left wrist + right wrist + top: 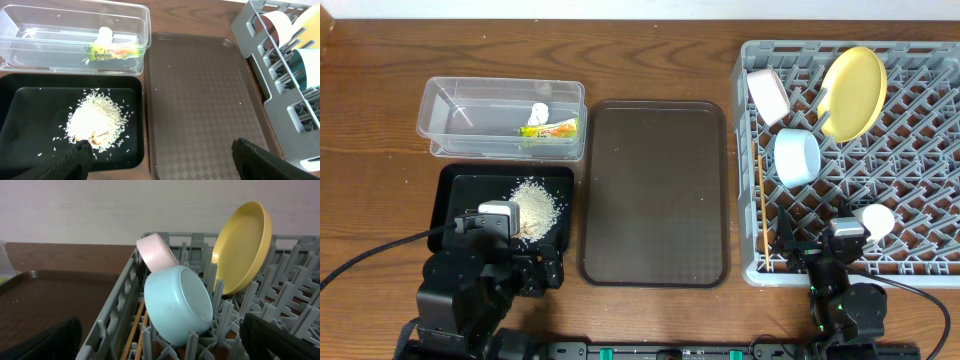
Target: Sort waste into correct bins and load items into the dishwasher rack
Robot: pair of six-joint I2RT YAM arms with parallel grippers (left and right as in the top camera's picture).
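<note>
One yellow plate (853, 92), two bowls (797, 157) (767, 95), one cup (875, 220), two chopsticks (761, 200), one wrapper (552, 128), one clear tub (450, 95), one black tray (455, 190), one brown tray (655, 190), one rack (920, 200)

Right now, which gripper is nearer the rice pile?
Left. The left gripper is over the black tray at the rice pile's near edge; right gripper sits at the dishwasher rack.

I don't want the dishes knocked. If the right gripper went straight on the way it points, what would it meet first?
Most likely the blue bowl, dead ahead of the open right gripper; a rack peg just below it may come first, since depth is unclear.
</note>
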